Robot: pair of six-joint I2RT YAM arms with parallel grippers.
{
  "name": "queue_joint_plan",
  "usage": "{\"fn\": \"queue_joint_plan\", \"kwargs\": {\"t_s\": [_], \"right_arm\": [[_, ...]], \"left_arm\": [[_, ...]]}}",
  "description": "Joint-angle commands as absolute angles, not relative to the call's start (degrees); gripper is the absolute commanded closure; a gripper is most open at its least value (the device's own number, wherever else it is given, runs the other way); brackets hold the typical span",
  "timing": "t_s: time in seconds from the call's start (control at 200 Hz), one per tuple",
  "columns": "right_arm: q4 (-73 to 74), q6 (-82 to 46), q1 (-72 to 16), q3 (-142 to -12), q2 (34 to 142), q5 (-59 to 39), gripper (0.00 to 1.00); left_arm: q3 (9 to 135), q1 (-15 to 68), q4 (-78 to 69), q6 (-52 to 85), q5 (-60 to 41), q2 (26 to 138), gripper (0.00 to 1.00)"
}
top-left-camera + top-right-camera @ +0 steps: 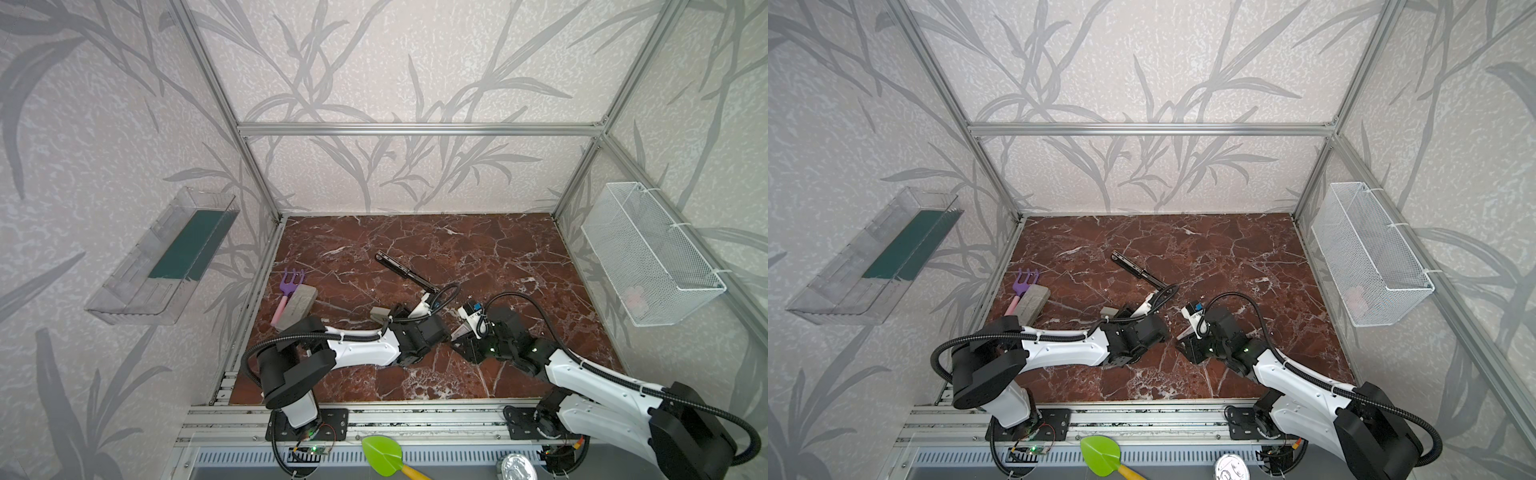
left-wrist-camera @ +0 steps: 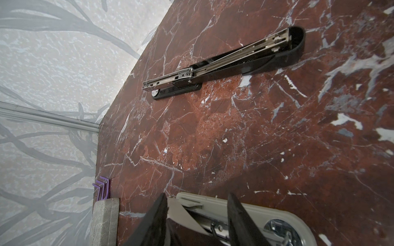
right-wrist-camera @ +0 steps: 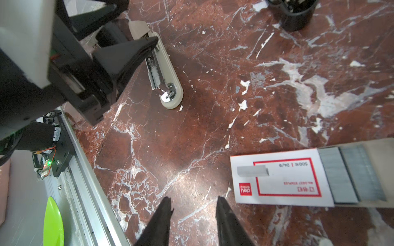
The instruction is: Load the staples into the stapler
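A beige stapler (image 2: 245,209) (image 3: 168,70) lies on the marble table with its lid raised and its metal magazine showing; in both top views only its end (image 1: 380,313) (image 1: 1109,311) peeks out from under the left arm. My left gripper (image 2: 197,194) stands open, its fingers (image 3: 145,43) on either side of the stapler's hinged end. The staples (image 3: 281,179) are a white box with a red label, its tray of grey staples (image 3: 349,174) slid out. My right gripper (image 3: 194,199) hovers open and empty beside the box. A black stapler (image 1: 405,272) (image 2: 223,61) lies unfolded flat farther back.
A purple toy rake (image 1: 293,278) and a grey block (image 1: 297,307) lie by the left wall. A clear bin (image 1: 166,257) hangs on the left wall, a white wire basket (image 1: 648,253) on the right. A green toy shovel (image 1: 384,455) sits beyond the front rail.
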State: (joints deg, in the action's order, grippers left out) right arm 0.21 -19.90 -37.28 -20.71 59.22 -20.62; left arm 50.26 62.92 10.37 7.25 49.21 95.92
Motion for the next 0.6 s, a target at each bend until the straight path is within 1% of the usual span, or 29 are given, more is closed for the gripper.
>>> {"fn": "queue_joint_plan", "kwargs": {"t_s": [0.0, 0.045, 0.09, 0.19, 0.23, 0.445, 0.595], "right_arm": [[1.6, -20.0, -37.3, -20.1, 59.5, -20.0, 0.63], [1.7, -20.0, -37.3, -20.1, 59.6, -20.0, 0.62], [1.8, -20.0, -37.3, -20.0, 59.8, -20.0, 0.62], [2.0, -20.0, -37.3, -20.2, 60.2, -20.0, 0.63], [2.0, -20.1, -37.3, -20.2, 60.3, -19.9, 0.63], [1.4, -20.0, -37.2, -20.6, 60.2, -19.9, 0.63], [-0.6, -18.8, -37.3, -23.7, 60.7, -20.0, 0.63]], "left_arm": [[52.9, 63.4, 13.8, 11.0, 48.5, 95.9, 0.48], [53.4, 63.5, 15.1, 12.1, 47.3, 95.6, 0.47], [54.1, 63.5, 16.9, 13.7, 46.3, 95.1, 0.43], [54.9, 63.7, 18.8, 15.4, 44.3, 94.2, 0.41], [54.7, 63.9, 18.8, 15.9, 43.2, 93.7, 0.38], [53.6, 64.2, 19.8, 17.5, 40.4, 89.6, 0.36], [53.5, 63.3, 23.8, 21.5, 38.3, 85.1, 0.37]]}}
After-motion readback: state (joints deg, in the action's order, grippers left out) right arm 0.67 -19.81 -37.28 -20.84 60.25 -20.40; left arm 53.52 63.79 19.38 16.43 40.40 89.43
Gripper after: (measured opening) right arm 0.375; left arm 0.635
